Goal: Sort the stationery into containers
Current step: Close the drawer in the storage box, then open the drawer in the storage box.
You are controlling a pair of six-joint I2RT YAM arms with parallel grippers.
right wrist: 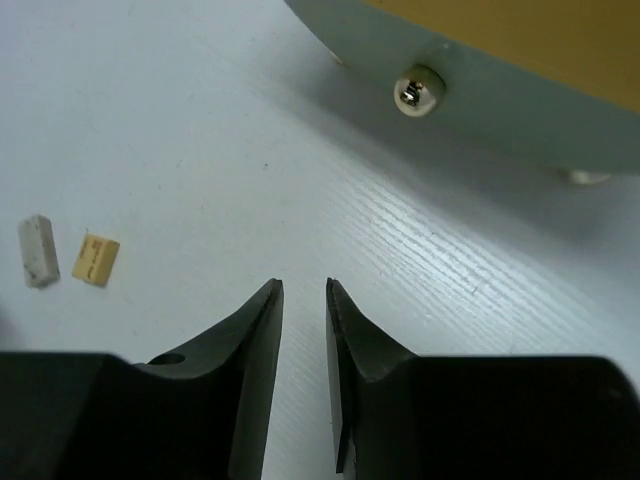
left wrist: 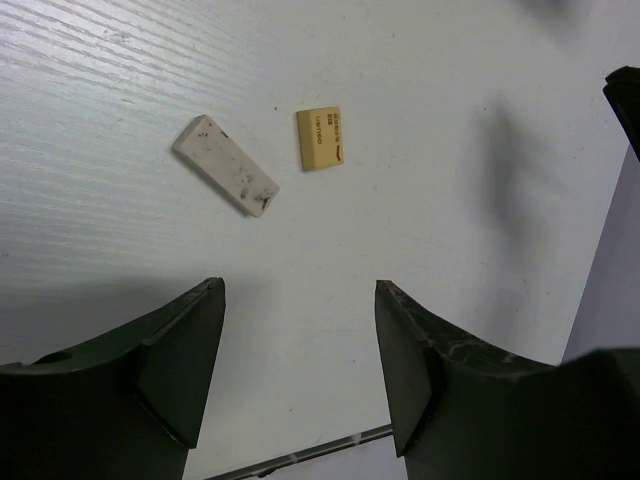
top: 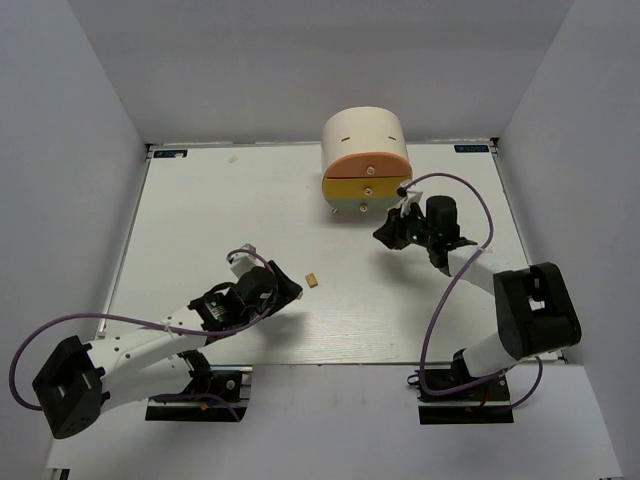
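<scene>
Presently, at the left, the left gripper (left wrist: 300, 290) is held low over the table (left wrist: 480, 200), its jaws spread wide with nothing between them. Just beyond its tips, 2 erasers are seen lying flat, near each other but apart: the grey eraser (left wrist: 225, 165), then the tan eraser (left wrist: 320, 138). Further right, the right gripper (right wrist: 303, 285) is set before the desk unit (top: 362, 128) with its orange drawer (top: 365, 163) and yellow drawer (top: 365, 188). Its jaws are parted by a narrow gap and are empty, and a knob (right wrist: 420, 90) is seen ahead of them. Some risks can be judged from here. A thin eraser may be pushed along the smooth table rather than pinched, or both may be caught at once. The small round knob may be lost if the jaws are closed off-centre.
</scene>
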